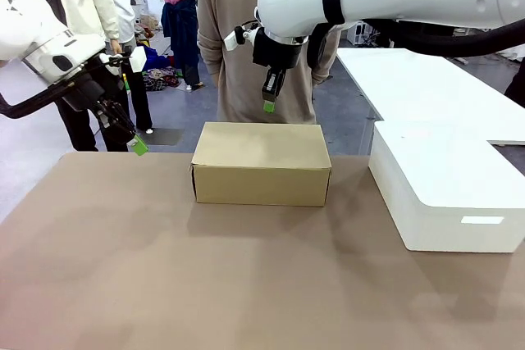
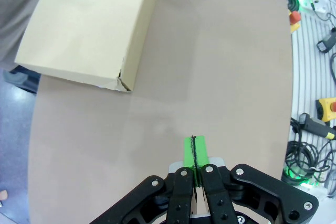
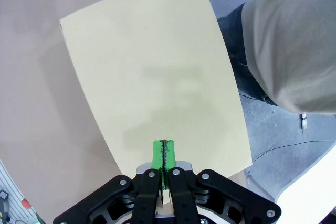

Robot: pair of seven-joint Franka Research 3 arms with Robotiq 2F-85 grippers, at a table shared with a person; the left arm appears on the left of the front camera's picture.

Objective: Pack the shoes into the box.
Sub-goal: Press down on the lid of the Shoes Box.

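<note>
- The tan cardboard shoebox (image 1: 261, 163) sits closed on the brown table (image 1: 164, 284), near the far edge and about midway along it, its lid flat on top.
- In the left wrist view the box (image 2: 86, 27) lies toward the upper left, with one bottom corner slightly torn or gaping where the side panels meet.
- The left gripper (image 1: 138, 146) hangs above the far left corner of the table, well to the left of the box, its green pads pressed together and nothing between them.
- The left wrist view shows the same gripper (image 2: 195, 160) with its fingers meeting along a thin dark line, over bare tabletop.
- The right gripper (image 1: 269, 106) hangs above the box's far edge, clear of the lid, also closed and empty.
- In the right wrist view this gripper (image 3: 164, 153) has its pads together directly over the lid of the box (image 3: 157, 77).
- A large smooth white block (image 1: 447, 182) rests by the right edge of the table, just right of the box and apart from it.
- A person in a beige top (image 1: 238, 47) stands just beyond the far edge, behind the box.
</note>
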